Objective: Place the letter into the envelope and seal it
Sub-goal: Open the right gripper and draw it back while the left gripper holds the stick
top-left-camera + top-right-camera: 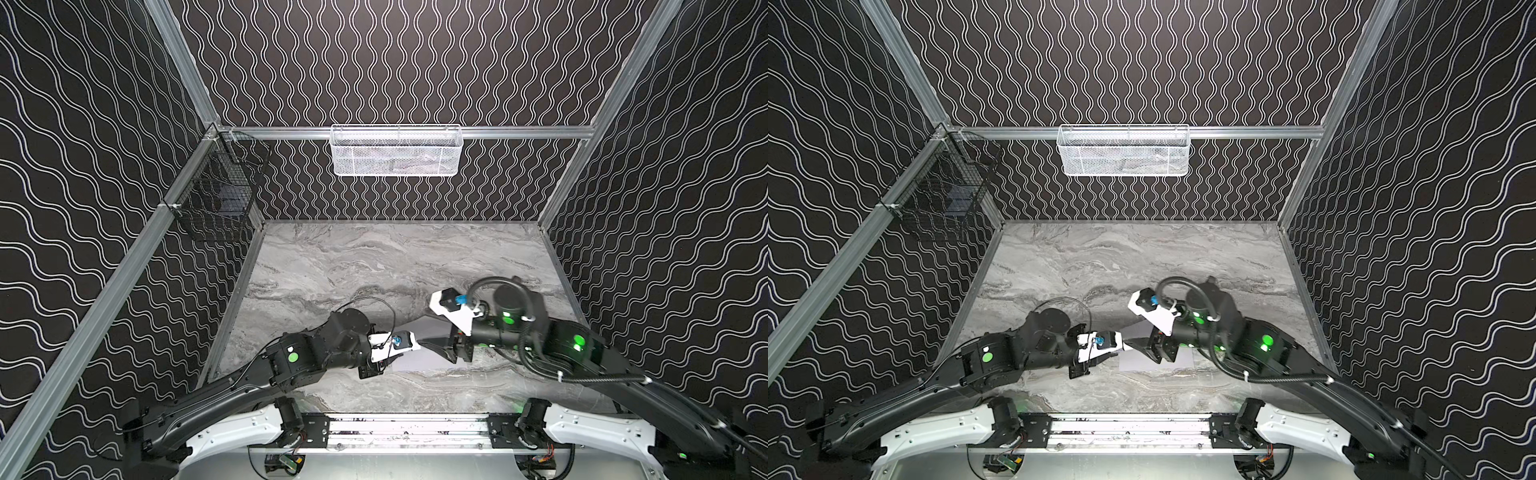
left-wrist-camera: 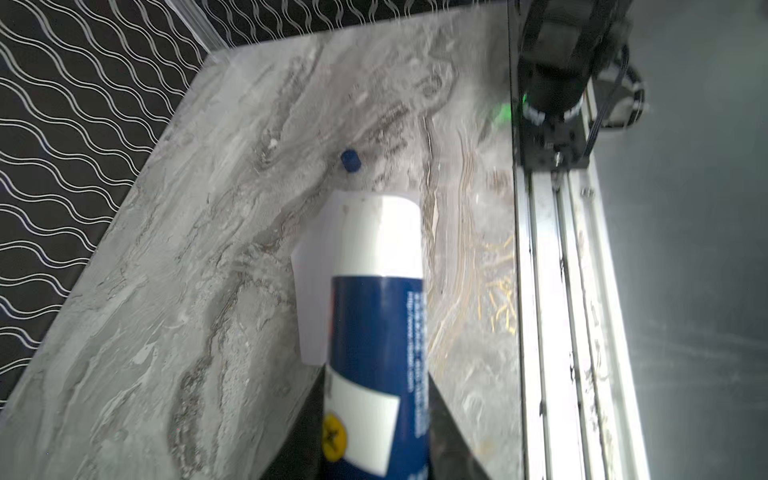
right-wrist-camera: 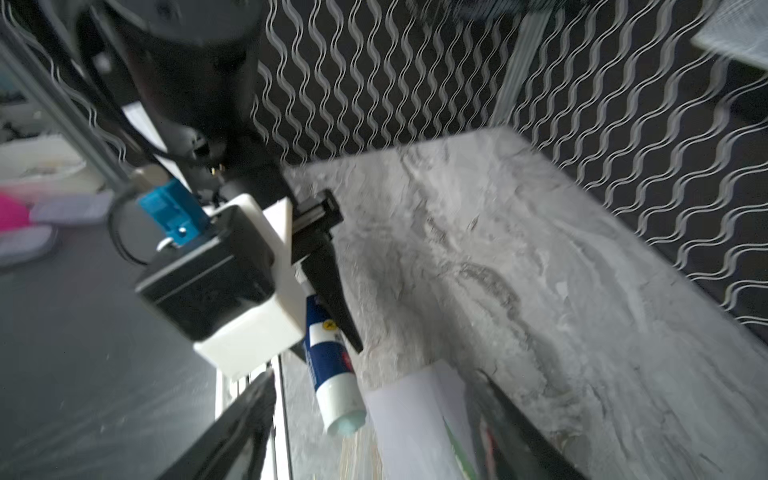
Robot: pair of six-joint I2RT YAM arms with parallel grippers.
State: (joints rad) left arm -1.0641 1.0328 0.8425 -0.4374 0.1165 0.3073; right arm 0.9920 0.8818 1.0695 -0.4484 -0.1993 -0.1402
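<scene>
Envelope (image 1: pixel 409 362): plain pale lavender-white, no border, looks to be lying flat. Lower middle of both top views, only a strip showing. Bigger chunk visible mid-frame in the left wrist view.

Letter (image 3: pixel 459 453): just a sliver of white with green edging, bottom edge of the right wrist view, right against the envelope. Can't tell if tucked inside.

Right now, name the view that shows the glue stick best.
Left wrist view: the glue stick looms largest, label visible though blurred. Right wrist view shows it smaller, tip exposed. Both top views hide it.
</scene>
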